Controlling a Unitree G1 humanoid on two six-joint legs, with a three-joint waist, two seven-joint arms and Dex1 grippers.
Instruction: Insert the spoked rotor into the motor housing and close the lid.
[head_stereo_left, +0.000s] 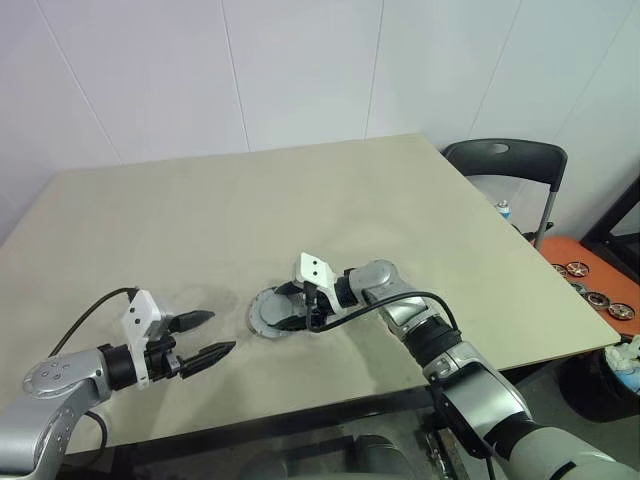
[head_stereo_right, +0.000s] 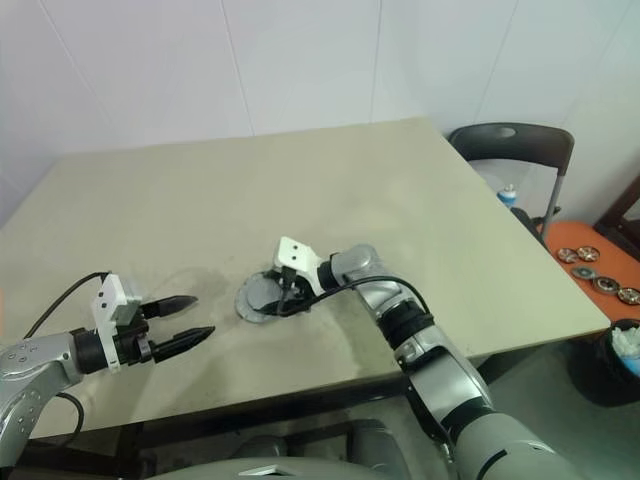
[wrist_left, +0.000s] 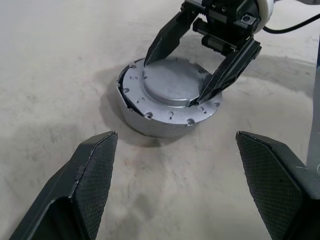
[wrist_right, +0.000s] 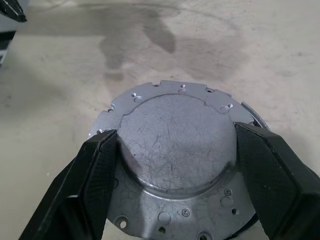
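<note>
The silver-grey round metal lid (wrist_left: 170, 97) is seen sitting near the front middle of the beige bench (head_stereo_left: 300, 200), on top of a round base with a thin dark gap along one edge. The right claw (head_stereo_left: 300, 308) is reached in across from the right, angled down a bit, with its black fingers (wrist_right: 95, 170) set against both sides of the lid's raised centre, so it looks clamped on it. The left claw (head_stereo_left: 205, 335) is held low over the bench, just left of the lid, pointed toward it, jaws apart and holding nothing.
</note>
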